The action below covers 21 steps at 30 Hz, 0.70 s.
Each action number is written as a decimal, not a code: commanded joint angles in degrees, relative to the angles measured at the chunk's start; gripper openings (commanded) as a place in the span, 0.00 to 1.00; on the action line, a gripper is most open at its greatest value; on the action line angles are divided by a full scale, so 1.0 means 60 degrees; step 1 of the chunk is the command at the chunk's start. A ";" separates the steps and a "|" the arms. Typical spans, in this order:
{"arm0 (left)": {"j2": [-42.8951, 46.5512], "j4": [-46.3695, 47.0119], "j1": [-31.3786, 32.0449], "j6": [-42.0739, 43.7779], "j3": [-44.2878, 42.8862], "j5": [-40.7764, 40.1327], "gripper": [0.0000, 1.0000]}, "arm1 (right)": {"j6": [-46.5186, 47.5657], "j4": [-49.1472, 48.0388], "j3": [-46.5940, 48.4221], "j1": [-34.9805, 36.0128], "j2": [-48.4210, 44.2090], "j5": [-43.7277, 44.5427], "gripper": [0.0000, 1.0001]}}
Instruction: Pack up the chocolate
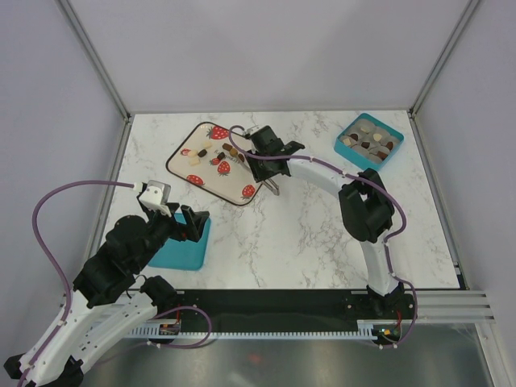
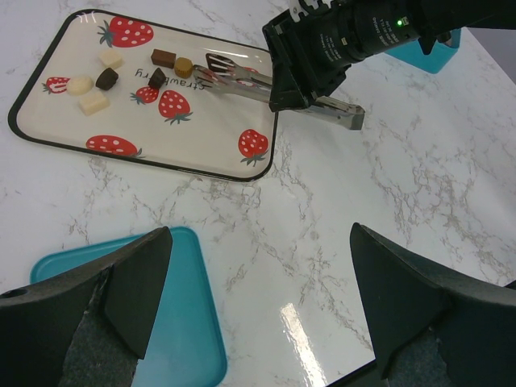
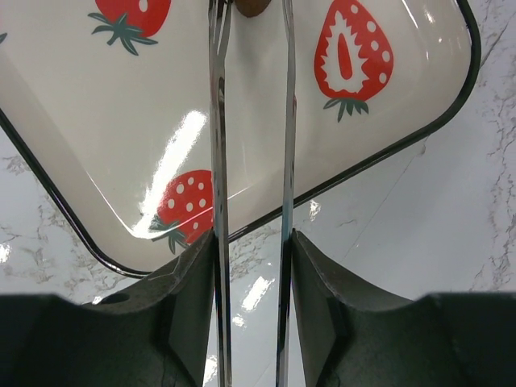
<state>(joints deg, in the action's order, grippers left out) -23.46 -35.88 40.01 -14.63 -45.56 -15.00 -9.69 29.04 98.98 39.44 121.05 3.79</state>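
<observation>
Several small dark, light brown and cream chocolates (image 1: 206, 155) lie on a cream tray (image 1: 233, 184) printed with red strawberries; they also show in the left wrist view (image 2: 95, 79). More chocolates lie in a teal box (image 1: 394, 134) at the back right. My right gripper (image 1: 266, 158) is shut on metal tongs (image 2: 242, 78), whose tips reach over the tray beside the brown pieces. In the right wrist view the tong arms (image 3: 218, 161) run between my fingers (image 3: 187, 294), apart, with a brown chocolate (image 3: 251, 6) at their tips. My left gripper (image 2: 258, 298) is open and empty.
A teal lid (image 1: 179, 248) lies flat on the marble table under my left gripper, also seen in the left wrist view (image 2: 129, 322). The metal frame posts stand at the table's back corners. The right arm stretches across the table's middle.
</observation>
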 commanded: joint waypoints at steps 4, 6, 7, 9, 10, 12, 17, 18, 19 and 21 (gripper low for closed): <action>-0.0015 0.0369 0.0041 0.0359 0.0035 -0.0282 1.00 | -0.0025 -0.0050 0.0788 0.0047 0.0376 0.0335 0.47; -0.0001 0.0355 0.0041 0.0359 0.0049 -0.0297 1.00 | -0.0025 -0.0035 0.0803 0.0033 0.0376 0.0335 0.46; -0.0001 0.0355 0.0041 0.0359 0.0035 -0.0297 1.00 | -0.0025 -0.0006 0.0789 0.0047 0.0361 0.0335 0.45; -0.0015 0.0355 0.0041 0.0359 0.0035 -0.0312 1.00 | -0.0025 0.0125 0.0789 0.0062 0.0274 0.0393 0.43; -0.0015 0.0355 0.0041 0.0359 0.0049 -0.0326 1.00 | 0.0004 0.0155 0.0745 0.0048 0.0201 0.0422 0.41; -0.0001 0.0355 0.0041 0.0359 0.0035 -0.0326 1.00 | 0.0063 0.0243 0.0643 0.0033 -0.0105 0.0481 0.39; -0.0001 0.0355 0.0041 0.0359 0.0035 -0.0312 1.00 | 0.0121 0.0610 0.0043 -0.0025 -0.0999 0.0277 0.38; -0.0001 0.0355 0.0041 0.0359 0.0035 -0.0312 1.00 | 0.0121 0.0639 -0.0103 -0.0055 -0.1364 0.0233 0.38; -0.0001 0.0355 0.0041 0.0344 0.0035 -0.0312 1.00 | 0.0150 0.0654 -0.0337 -0.0084 -0.1541 0.0203 0.38; -0.0044 0.0355 0.0041 0.0359 0.0049 -0.0297 1.00 | 0.0122 0.0726 -0.0529 -0.0230 -0.1994 0.0057 0.38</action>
<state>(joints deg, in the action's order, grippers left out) -23.46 -35.88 40.01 -14.61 -45.56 -15.03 -9.37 32.95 96.66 39.13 116.64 4.99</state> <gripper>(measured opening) 0.993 0.384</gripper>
